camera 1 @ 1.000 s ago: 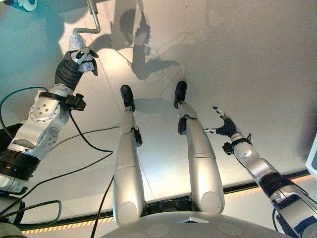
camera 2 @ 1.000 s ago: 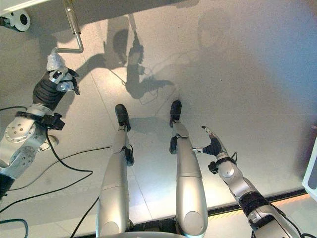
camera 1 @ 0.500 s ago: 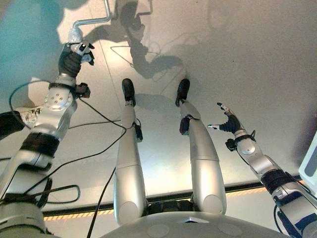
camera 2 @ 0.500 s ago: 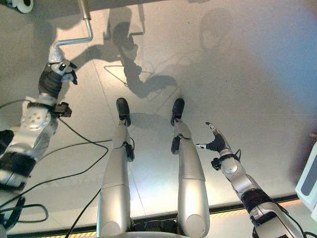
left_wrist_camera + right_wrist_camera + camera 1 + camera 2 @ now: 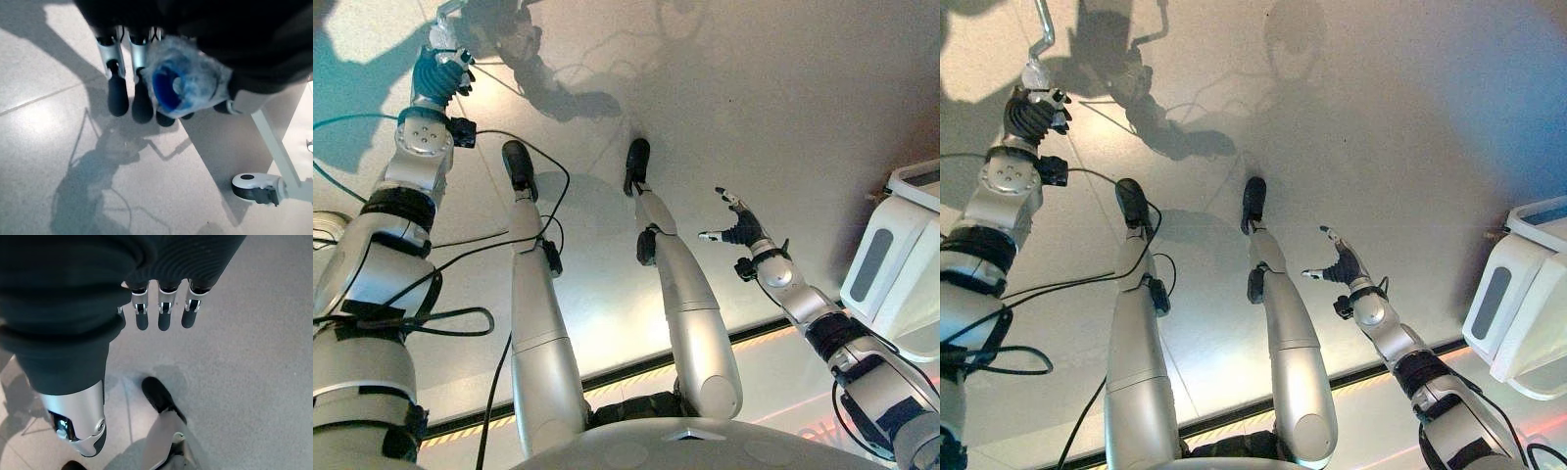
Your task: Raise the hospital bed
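Note:
The bed's metal crank (image 5: 1041,29) reaches down at the far left, and its handle (image 5: 1035,73) is wrapped in clear plastic over blue. My left hand (image 5: 1031,113) is stretched out to it with its fingers curled round that handle. In the left wrist view the blue wrapped handle end (image 5: 181,88) sticks out of the fist, with the dark fingertips (image 5: 118,95) beside it. My right hand (image 5: 736,227) hangs open over the floor on the right, holding nothing, its fingers (image 5: 164,318) straight.
A white bed leg with a caster wheel (image 5: 255,188) stands just past the crank. A white boxy unit (image 5: 893,262) stands on the floor at the right edge. A yellow-and-black floor stripe (image 5: 636,373) runs close in front of me.
My left arm has moved down, carrying the crank handle round with it. The camera has swung, bringing the white unit in at the right. The right hand has kept its pose.

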Robot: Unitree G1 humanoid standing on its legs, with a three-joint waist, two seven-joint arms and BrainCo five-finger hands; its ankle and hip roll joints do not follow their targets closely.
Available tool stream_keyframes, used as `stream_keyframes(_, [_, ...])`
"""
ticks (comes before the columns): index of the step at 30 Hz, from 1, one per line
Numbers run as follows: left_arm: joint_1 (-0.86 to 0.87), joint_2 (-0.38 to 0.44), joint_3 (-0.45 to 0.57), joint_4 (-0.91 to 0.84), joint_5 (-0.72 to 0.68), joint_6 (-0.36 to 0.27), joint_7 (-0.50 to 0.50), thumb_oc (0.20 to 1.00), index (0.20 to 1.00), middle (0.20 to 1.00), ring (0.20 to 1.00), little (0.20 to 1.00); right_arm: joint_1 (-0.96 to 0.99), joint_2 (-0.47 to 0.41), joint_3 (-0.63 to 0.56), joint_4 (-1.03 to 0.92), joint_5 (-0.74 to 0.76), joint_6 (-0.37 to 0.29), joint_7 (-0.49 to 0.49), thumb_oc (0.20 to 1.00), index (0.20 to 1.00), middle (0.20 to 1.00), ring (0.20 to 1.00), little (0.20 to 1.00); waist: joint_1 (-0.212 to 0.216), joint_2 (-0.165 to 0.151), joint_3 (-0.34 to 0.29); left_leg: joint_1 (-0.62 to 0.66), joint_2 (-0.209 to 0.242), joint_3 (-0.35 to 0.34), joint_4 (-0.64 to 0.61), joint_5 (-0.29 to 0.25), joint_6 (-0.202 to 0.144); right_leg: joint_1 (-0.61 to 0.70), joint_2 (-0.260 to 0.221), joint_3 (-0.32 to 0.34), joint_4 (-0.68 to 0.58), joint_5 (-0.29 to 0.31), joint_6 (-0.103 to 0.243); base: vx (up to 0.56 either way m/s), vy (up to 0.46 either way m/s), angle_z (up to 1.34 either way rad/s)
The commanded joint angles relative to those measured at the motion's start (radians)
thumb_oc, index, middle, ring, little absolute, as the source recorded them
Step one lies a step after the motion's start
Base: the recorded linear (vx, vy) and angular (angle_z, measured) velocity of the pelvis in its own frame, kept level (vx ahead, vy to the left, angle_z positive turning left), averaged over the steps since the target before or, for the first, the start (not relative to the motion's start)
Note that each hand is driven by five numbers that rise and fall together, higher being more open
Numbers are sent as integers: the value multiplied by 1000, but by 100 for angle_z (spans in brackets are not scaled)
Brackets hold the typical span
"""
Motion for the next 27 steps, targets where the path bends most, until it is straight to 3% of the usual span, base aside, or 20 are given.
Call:
stream_keyframes(1, [12,45,-2,79,55,50,54,200,200,200,200,200,35,6,25,-41,35,-29,-1,1000,1000,1000,1000,1000,3,-61,-12,5,-63,62,85,-165,83,8,-64,80,4,-24,116,0,0,0])
stream_keyframes(12, [-89,-114,-97,45,131,50,86,200,200,200,200,200,11,13,61,-52,31,-20,-12,1000,1000,1000,1000,1000,-21,-60,-12,0,-54,75,71,-150,88,-27,-50,101,27,-31,105,-10,-43,-3])
stream_keyframes(15, [-93,-181,-136,-80,133,23,88,200,200,200,200,200,-2,19,77,-38,21,-15,-25,1000,1000,1000,1000,1000,-32,-50,-12,27,-45,83,36,-124,83,-39,-40,111,51,-33,101,-33,-119,-1])
stream_keyframes(21, [-53,-202,-168,-311,104,-13,91,200,200,200,200,200,7,2,70,-35,7,-8,-32,1000,1000,1000,1000,1000,-29,-22,-12,86,-44,86,-40,-85,73,-29,-35,112,67,-43,98,-22,-71,-4])
stream_keyframes(27, [27,-167,-168,-564,46,-54,73,200,200,200,200,200,31,-24,45,-42,-6,1,-34,1000,1000,1000,1000,1000,-16,12,-12,150,-47,93,-122,-41,61,-12,-31,106,82,-56,95,-17,-51,-1])
